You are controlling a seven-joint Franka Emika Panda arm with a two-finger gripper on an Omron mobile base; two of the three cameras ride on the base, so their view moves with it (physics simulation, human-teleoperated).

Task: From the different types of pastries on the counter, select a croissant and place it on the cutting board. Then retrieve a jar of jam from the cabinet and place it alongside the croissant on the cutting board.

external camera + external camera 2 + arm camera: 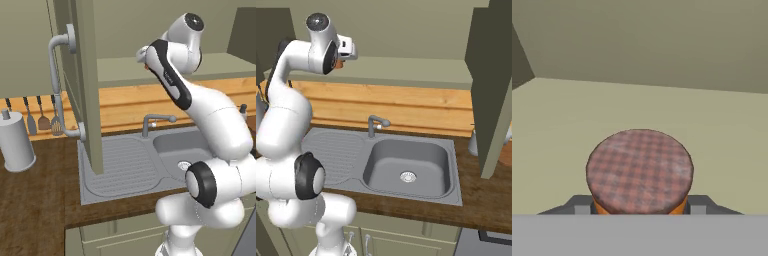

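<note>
Jam jar point(640, 172) between closed jaws

Rendered frames, lighting flat and even, moderately bright, no clear single source. No glare and no blown highlights; the arm point(210, 125) shows only soft shading on its white shells. Shadows weak: the sink point(406, 160) basin darkens toward its walls, and the cabinet point(642, 45) interior behind the pincer point(640, 207) goes a shade darker at the back wall and far-left corner. Hand view slightly soft, and the checked lid of the jar of jam point(640, 170) looks mildly blurred. Base views have jagged low-resolution edges along the cabinet door point(90, 85). No visible lens distortion at the edges.
</note>
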